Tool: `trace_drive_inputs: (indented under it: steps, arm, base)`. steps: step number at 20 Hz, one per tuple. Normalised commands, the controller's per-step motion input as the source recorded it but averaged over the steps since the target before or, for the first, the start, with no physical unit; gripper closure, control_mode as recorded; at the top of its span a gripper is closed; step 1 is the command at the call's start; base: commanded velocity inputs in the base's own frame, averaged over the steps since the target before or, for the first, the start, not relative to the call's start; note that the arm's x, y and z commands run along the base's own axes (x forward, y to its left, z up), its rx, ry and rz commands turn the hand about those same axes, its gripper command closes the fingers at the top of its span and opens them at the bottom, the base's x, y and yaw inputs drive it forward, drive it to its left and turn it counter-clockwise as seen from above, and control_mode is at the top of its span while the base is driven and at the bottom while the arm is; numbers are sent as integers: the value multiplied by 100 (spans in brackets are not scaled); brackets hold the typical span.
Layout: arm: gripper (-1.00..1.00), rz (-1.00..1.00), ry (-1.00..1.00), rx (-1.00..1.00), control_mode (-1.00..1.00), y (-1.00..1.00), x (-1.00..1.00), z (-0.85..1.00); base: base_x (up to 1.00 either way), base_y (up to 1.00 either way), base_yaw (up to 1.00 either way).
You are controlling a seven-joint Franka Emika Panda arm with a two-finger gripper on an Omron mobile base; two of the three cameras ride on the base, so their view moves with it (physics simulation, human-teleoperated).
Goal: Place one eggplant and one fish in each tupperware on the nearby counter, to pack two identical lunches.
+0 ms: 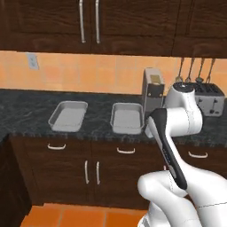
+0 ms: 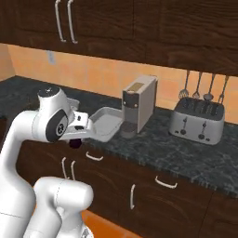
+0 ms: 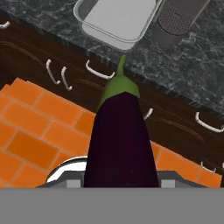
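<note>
A: What does the gripper (image 3: 120,181) have now?

B: It is closed on the eggplant (image 3: 120,140), the near-black one. In the hand view the eggplant stands up from between the fingertips, with the green cap and thin stem at the far end. The jaws stand at a middle width, pressed on its two sides.

A: How will it handle, do you think?

B: I judge it light and rather firm, but the skin is glossy, so it may slip. The body is rounded and gets narrower toward the cap. The hold looks to be on the thick lower part, and I think this is the good place. A hold near the cap or on the stem could let it slide out or turn.

A: And where is it compared with the containers?

B: It is in the air, before the bench (image 1: 26,111) and above the orange floor (image 3: 39,127), not yet over the stone. Beyond the stem lies one tupperware (image 3: 116,19), near the bench edge, and it looks empty. In the left base view a second tupperware (image 1: 68,116) lies to the left of it, apart from it, also empty as far as I can see.

A: Any writing or brand to read?

B: None that I can read. The coffee machine (image 2: 138,104) and the toaster (image 2: 199,122) show no label that is clear.
</note>
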Motion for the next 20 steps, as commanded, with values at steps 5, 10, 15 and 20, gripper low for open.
trace_drive_inputs:
  steps: [5, 10, 15, 20]
  arm:
    - [100, 0, 0, 0, 100, 0, 0, 0]
    - [100, 0, 0, 0, 100, 0, 0, 0]
    - [100, 0, 0, 0, 100, 0, 0, 0]
    - [100, 0, 0, 0, 100, 0, 0, 0]
  base:
    - [20, 15, -51]
    - [71, 91, -30]
    - [85, 44, -24]
    - [8, -6, -5]
